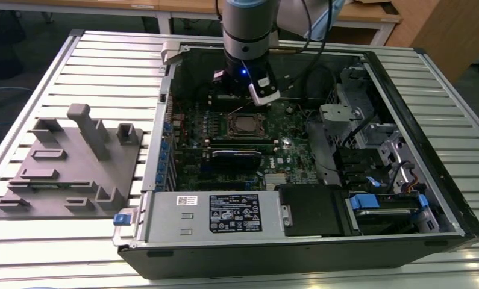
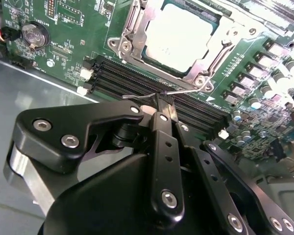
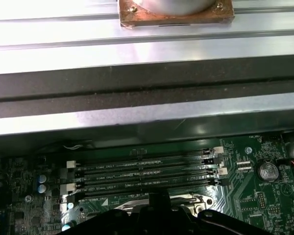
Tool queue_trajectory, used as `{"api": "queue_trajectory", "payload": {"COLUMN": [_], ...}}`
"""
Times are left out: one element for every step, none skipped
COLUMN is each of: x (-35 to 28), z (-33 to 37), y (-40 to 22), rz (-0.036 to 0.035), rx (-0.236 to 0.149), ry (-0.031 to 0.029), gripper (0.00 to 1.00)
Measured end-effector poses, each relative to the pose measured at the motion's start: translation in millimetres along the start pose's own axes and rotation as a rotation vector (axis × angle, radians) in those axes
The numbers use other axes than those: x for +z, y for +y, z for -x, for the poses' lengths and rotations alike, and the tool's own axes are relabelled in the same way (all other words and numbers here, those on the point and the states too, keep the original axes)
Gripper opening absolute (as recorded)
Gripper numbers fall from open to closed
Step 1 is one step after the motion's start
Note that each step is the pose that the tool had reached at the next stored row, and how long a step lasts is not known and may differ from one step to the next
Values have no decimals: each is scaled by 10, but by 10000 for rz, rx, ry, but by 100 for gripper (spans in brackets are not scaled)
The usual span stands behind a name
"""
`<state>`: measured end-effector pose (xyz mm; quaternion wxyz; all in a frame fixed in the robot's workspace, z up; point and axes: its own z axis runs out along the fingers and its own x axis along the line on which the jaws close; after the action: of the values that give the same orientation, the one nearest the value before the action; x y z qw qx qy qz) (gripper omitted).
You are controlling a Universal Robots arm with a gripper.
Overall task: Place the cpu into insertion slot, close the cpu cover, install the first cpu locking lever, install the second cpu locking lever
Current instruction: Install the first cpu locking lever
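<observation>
The cpu point(image 2: 179, 34) lies in the insertion slot point(image 1: 246, 124) on the green motherboard, its pale metal top showing. The silver cpu cover point(image 2: 136, 30) lies flat over its edges. A thin wire locking lever point(image 2: 137, 96) runs beside the socket, above the memory slots. My gripper point(image 2: 162, 98) has its black fingers drawn together, and their tips rest against that lever. In the exterior view the gripper point(image 1: 259, 99) hangs just behind the socket, inside the open computer case. In the first wrist view the gripper point(image 3: 159, 203) sits at the socket's edge.
Black memory slots point(image 2: 132, 78) run beside the socket, and a coin battery point(image 2: 33, 34) sits further off. A black expansion card point(image 1: 237, 155), the power supply point(image 1: 215, 214) and drive bays point(image 1: 368, 126) crowd the case. A grey fixture point(image 1: 70, 162) stands on the slatted table.
</observation>
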<state>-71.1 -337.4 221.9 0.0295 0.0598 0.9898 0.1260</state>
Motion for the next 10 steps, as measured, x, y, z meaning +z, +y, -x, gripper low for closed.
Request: {"api": "queue_trajectory", "payload": {"x": [1,3,5,7,10,12,14,16,18,20], "z": [0,0,0,-1,-1,-1,-1,-1,-1,-1], "y": [0,-1,-2,-2,-3,-4,-4,-5,-5,-5], "rz": [-2,-5,-9,-12,-15,-16,-14,-8,0,9], "rx": [84,192,306,427,553,691,823,948,1067,1184], "ry": [-21,-50,-80,-112,-144,-180,-212,-244,-273,-301], "gripper": [11,11,11,11,11,11,11,11,11,11]}}
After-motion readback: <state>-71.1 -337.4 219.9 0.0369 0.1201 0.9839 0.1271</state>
